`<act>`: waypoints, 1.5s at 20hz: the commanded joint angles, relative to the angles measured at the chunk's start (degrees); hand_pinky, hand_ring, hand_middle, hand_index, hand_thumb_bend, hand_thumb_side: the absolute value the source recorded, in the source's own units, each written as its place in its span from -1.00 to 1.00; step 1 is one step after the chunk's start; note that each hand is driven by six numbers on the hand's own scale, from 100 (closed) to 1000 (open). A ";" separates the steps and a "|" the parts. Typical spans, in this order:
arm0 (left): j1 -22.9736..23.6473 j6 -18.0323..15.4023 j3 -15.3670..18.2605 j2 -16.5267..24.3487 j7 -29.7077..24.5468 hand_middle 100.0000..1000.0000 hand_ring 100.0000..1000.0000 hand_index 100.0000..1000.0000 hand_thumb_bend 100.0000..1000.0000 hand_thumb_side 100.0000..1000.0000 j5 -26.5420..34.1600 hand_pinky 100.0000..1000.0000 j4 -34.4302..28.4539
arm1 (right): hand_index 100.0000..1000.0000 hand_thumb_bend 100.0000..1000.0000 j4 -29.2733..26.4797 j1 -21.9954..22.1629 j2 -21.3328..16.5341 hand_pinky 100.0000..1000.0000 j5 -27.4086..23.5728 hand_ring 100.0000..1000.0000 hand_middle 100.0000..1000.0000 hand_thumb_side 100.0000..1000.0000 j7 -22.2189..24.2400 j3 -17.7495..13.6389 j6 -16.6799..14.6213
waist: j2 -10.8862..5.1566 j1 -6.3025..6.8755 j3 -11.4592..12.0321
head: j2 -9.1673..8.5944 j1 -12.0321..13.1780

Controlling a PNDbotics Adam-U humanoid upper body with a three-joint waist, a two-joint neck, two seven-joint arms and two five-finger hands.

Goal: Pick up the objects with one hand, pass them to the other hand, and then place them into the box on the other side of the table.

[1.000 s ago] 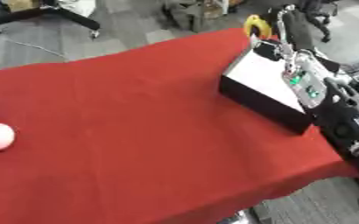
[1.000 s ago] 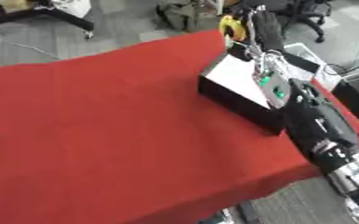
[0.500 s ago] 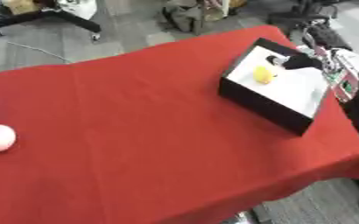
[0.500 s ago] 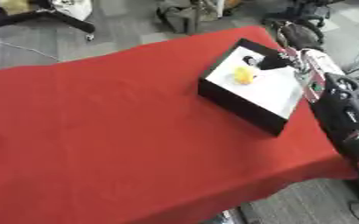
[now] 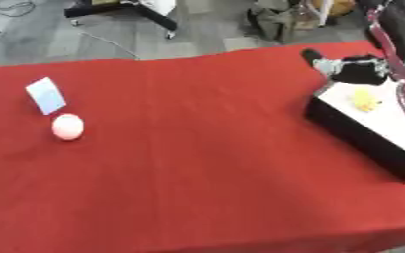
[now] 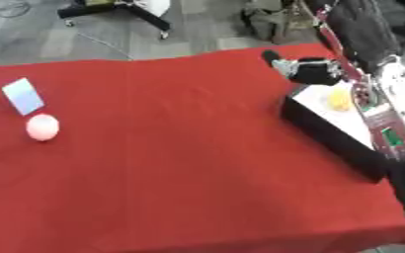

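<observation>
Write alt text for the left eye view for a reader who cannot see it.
A yellow object lies inside a black box with a white floor at the right edge of a red table, with the robot's right hand just beyond the box's far corner. At far left sit a pink ball and a pale blue card.

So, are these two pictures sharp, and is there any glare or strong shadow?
Left eye view: soft throughout, the right hand smeared; even light, no glare on the red cloth. Right eye view: same blur; the pink ball casts only a faint shadow.
</observation>
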 commanded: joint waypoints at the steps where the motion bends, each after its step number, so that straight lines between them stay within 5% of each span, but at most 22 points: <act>1: -2.66 -2.43 -1.84 3.97 -0.90 0.14 0.24 0.42 -0.70 0.13 -4.42 0.42 2.34 | 0.76 -0.32 -5.19 -1.88 4.93 0.60 -3.09 0.64 0.44 -0.48 2.21 5.44 -4.60 | -0.50 0.00 -0.06 | -0.15 1.97; 7: -8.82 -6.77 -6.90 6.63 -3.22 0.20 0.28 0.50 -0.33 -0.27 -19.66 0.44 9.78 | 0.77 -0.43 -6.16 -5.70 9.93 0.60 -8.81 0.63 0.45 -0.46 8.64 12.53 -10.45 | -0.65 0.17 -0.23 | -0.15 3.42; 14: -17.84 -11.21 -12.77 6.43 -1.81 0.22 0.27 0.54 0.06 -0.62 -42.55 0.45 22.59 | 0.77 -0.53 -7.33 -7.03 9.82 0.60 -12.08 0.63 0.45 -0.43 11.77 13.48 -11.18 | -0.83 -0.11 -0.83 | -0.15 3.01; 18: -21.51 -11.28 -12.94 3.45 0.78 0.20 0.25 0.52 0.01 -0.56 -50.77 0.44 29.31 | 0.76 -0.56 -7.40 -7.23 9.99 0.60 -12.83 0.63 0.44 -0.43 12.04 13.36 -11.11 | -0.79 -0.48 -1.20 | -0.15 2.81; 23: -23.83 -11.32 -11.63 -0.28 4.51 0.18 0.22 0.49 -0.11 -0.59 -53.41 0.42 36.22 | 0.76 -0.60 -7.40 -7.34 10.31 0.60 -13.49 0.62 0.44 -0.42 12.16 13.42 -11.17 | -0.71 -0.83 -1.58 | -0.15 2.71; 30: -25.08 -9.78 -11.33 -2.98 9.58 0.11 0.16 0.43 -0.36 -0.97 -56.12 0.40 39.86 | 0.75 -0.63 -7.40 -7.54 10.79 0.60 -13.87 0.62 0.43 -0.41 12.29 13.48 -11.35 | -0.44 -1.18 -2.24 | -0.15 3.06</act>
